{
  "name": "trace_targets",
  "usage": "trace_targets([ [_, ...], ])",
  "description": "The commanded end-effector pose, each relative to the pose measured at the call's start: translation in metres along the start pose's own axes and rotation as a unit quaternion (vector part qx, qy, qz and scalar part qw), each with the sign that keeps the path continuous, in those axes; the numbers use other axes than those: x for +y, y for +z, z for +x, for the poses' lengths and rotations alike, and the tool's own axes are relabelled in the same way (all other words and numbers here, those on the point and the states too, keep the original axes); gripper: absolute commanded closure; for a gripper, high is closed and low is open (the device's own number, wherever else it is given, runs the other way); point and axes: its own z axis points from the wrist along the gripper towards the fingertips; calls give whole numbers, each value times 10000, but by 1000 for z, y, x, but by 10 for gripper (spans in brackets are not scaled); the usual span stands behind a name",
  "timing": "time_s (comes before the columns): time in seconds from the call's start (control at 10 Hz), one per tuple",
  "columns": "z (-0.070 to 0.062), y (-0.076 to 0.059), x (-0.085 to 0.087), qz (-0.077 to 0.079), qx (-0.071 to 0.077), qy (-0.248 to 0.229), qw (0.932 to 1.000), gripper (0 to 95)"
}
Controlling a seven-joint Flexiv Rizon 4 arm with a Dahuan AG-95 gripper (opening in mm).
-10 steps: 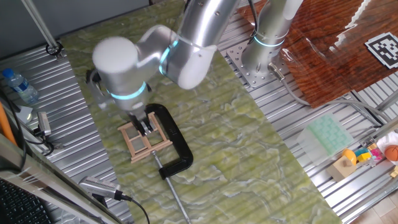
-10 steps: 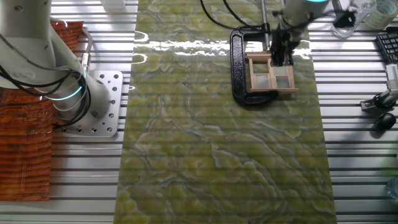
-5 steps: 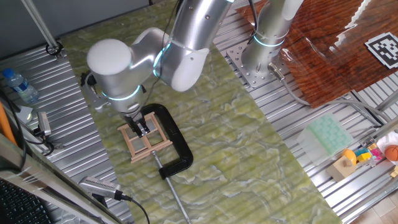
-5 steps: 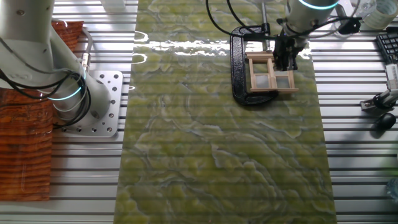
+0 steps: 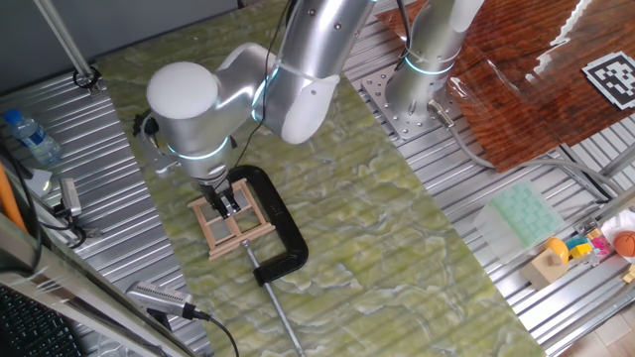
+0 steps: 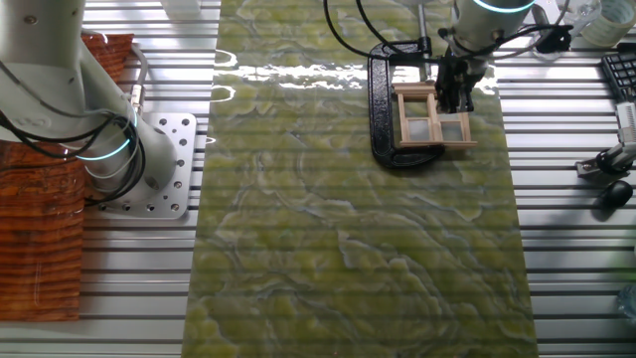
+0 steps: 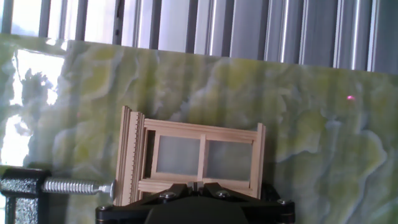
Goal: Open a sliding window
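Green marbled matting (image 5: 397, 248) is laid over a ribbed metal table (image 6: 586, 288), and the scene is set on it. At the working end of the silver arm (image 5: 298, 69), a dark two-finger gripper (image 5: 227, 202) is pointed straight down and placed at the sliding window (image 5: 234, 223), a small light-tan wooden frame with crossbars. In one fixed view the fingertips are seen at the frame's upper half, on or just above its central bar. In the other fixed view the gripper (image 6: 453, 95) is seen over the right half of the sliding window (image 6: 429, 119). From these pictures it cannot be told whether the fingers are parted or pressed together, or whether wood is pinched between them. In the hand view only the gripper's black body (image 7: 193, 208) is shown at the bottom edge, just below the sliding window (image 7: 193, 158), whose two upper panes are visible. The frame is lying flat on the matting inside a black C-clamp (image 5: 273, 223), whose screw (image 7: 78, 186) is touching the frame's left side. A water bottle (image 5: 28, 136) is lying well apart at the table's edge.
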Motion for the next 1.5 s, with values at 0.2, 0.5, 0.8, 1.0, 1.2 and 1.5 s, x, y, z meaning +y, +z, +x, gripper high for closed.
trace_targets([
  [0.2, 0, 1, -2, 55, 15, -136, 9999, 950],
  [0.5, 0, 2, -2, 74, 25, -97, 9999, 950],
  [0.8, 0, 2, -2, 160, 292, -124, 9994, 950],
  [1.0, 0, 2, -2, 176, 288, -103, 9994, 950],
  [1.2, -6, 8, -7, 187, 211, -46, 9996, 950],
  [1.5, -13, 12, -9, 188, 15, 159, 9997, 950],
])
